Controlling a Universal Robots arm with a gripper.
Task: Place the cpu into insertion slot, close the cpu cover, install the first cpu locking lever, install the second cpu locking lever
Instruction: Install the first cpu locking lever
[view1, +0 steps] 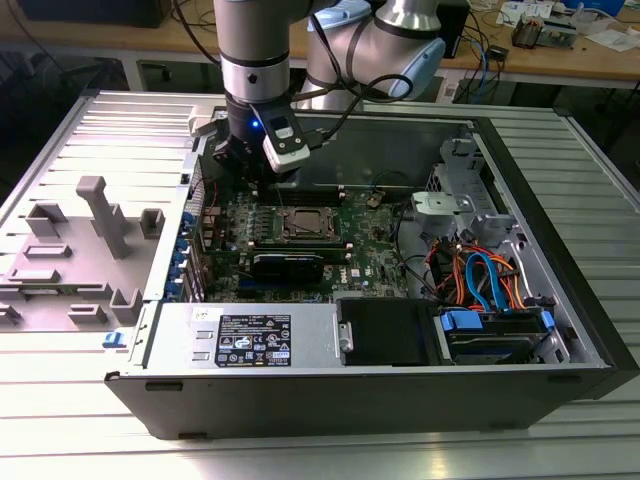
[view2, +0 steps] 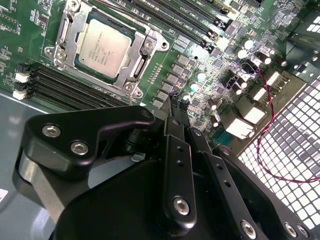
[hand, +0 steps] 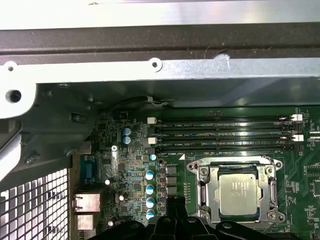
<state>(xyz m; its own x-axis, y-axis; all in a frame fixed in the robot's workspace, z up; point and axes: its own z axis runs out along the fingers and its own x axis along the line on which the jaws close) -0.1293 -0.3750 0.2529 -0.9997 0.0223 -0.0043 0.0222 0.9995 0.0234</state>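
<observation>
The cpu (view2: 102, 47) lies flat in the insertion slot (view2: 131, 31), its silvery top showing; it is also in the first wrist view (hand: 240, 192). The cpu cover (view2: 144, 62), a metal frame, lies down around the chip on the green motherboard (view1: 365, 250). My gripper (view2: 175, 102) hangs above the board beside the socket, toward the rear port corner, with its black fingers together and nothing between them. In the exterior view the gripper (view1: 252, 165) is up and to the left of the socket (view1: 305, 225).
Long black memory slots (hand: 220, 135) flank the socket on both sides. The perforated rear panel (view2: 285, 150) and the case's metal wall (hand: 160, 70) are close by. A black shroud (view1: 385, 330) and a cable bundle (view1: 480, 280) fill the case's right part. Grey fixtures (view1: 100, 215) stand left of the case.
</observation>
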